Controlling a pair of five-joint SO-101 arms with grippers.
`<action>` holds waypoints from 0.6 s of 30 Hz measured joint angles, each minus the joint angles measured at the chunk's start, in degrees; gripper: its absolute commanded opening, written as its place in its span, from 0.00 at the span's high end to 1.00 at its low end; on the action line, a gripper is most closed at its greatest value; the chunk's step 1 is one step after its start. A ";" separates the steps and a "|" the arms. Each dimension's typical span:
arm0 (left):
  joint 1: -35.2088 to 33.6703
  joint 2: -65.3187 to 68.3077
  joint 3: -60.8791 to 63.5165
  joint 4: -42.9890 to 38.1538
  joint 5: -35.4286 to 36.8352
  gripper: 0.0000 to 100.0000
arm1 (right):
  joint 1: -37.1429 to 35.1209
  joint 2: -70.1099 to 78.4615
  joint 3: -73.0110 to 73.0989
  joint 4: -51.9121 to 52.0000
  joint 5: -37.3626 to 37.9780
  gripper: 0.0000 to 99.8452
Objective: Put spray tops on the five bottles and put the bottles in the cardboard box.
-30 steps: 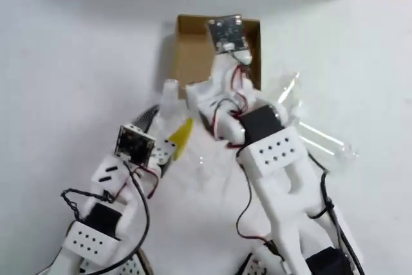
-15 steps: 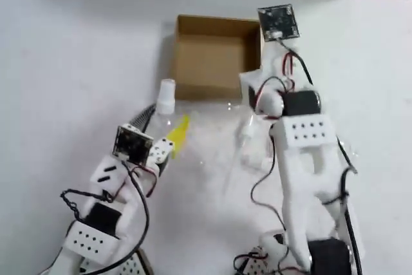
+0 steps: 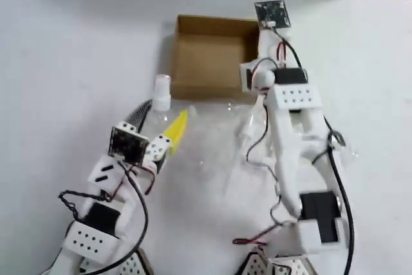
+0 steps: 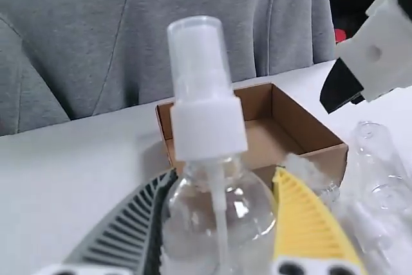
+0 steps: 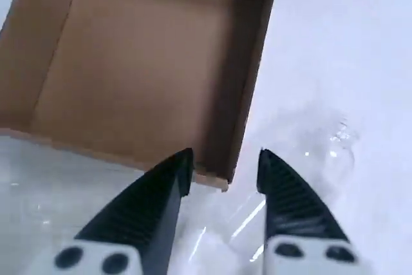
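A clear bottle (image 4: 212, 217) wearing a white spray top (image 4: 205, 94) stands upright between the grey and yellow fingers of my left gripper (image 4: 225, 175), which is shut on it. From above, that bottle (image 3: 161, 104) sits just short of the cardboard box (image 3: 187, 62), off its near left corner. The box (image 5: 38, 56) has nothing in it. My right gripper (image 5: 222, 165) hangs open and holds nothing, above the box's near right corner. A loose spray top (image 3: 247, 131) with its tube lies on the table beside the right arm (image 3: 290, 104).
Clear capless bottles lie on the white table right of the box (image 5: 322, 149) and show as faint outlines beside the right arm (image 3: 338, 146). Grey chair backs (image 4: 161, 43) stand beyond the far table edge. The table's left half is open.
The right arm has swung from over the middle of the box to its right edge. My left gripper has carried the bottle slightly left and closer to the box.
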 measured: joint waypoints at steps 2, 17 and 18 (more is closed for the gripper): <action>0.00 0.00 0.00 0.00 0.00 0.98 | 0.97 4.40 -3.34 0.00 0.00 0.87; 0.00 0.00 1.49 -2.37 0.00 0.98 | 2.73 27.25 -17.58 0.00 0.00 0.90; 0.00 0.00 1.49 -2.37 0.00 0.98 | 2.73 27.60 -17.58 0.09 0.00 0.93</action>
